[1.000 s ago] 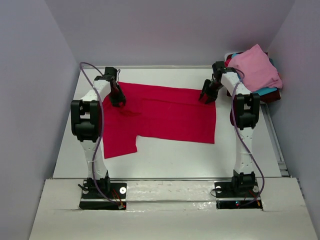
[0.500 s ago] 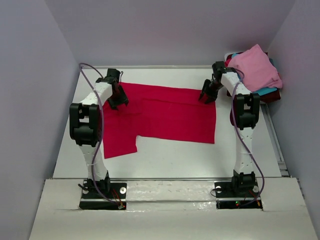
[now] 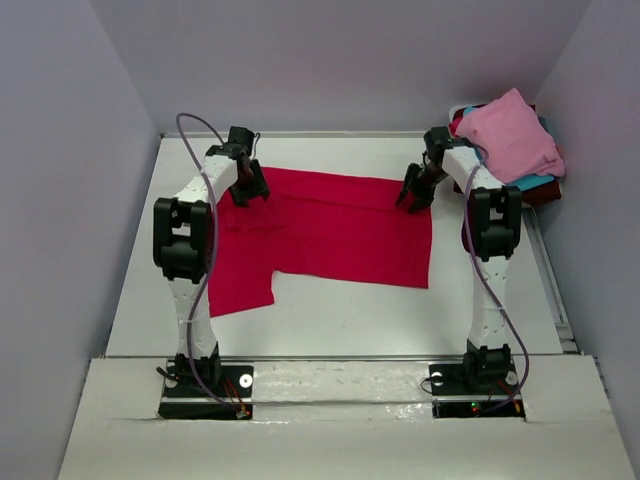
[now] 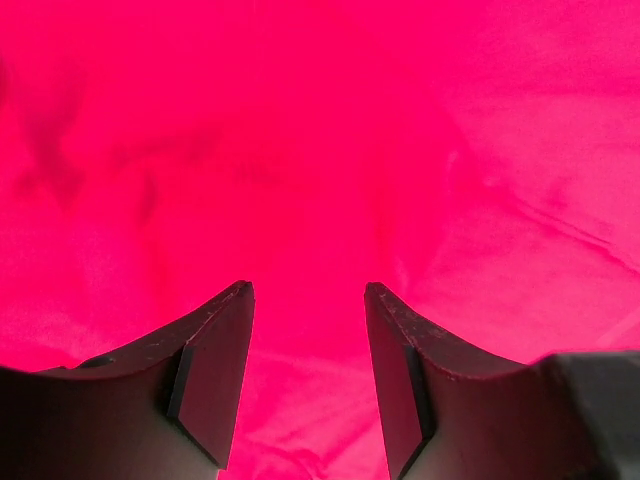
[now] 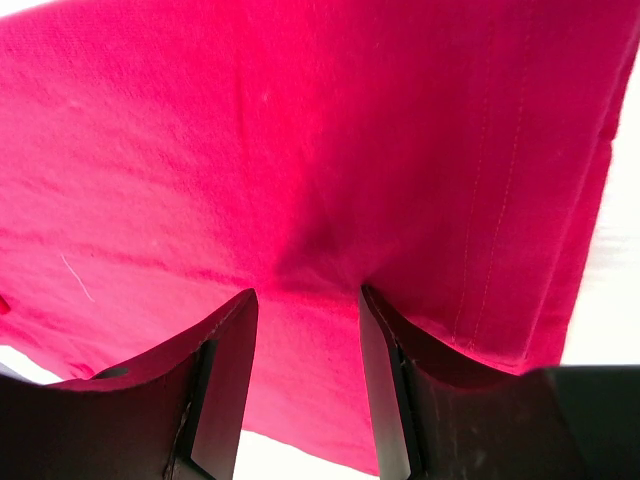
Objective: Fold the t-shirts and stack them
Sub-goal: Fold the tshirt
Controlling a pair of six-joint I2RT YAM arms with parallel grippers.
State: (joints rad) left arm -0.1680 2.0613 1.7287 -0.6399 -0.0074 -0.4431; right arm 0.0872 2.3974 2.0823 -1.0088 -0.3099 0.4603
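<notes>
Near the far edge of the tabletop (image 3: 340,315), the right gripper (image 3: 413,198) rests part open on the crimson t-shirt (image 3: 330,225) — likely anchoring it for folding — while the left gripper (image 3: 248,192) hovers open, empty.

The crimson-red t-shirt (image 3: 330,230) is lying spread flat across the middle of the white table (image 3: 350,320), lightly creased, with one short sleeve sticking out toward the near left. Its far right edge is lying flat. At the far right corner the others are sitting in a rumpled pile, the light pink t-shirt (image 3: 510,135) on top and the teal-blue t-shirt (image 3: 535,182) and dark maroon t-shirt (image 3: 545,193) peeking out beneath.
</notes>
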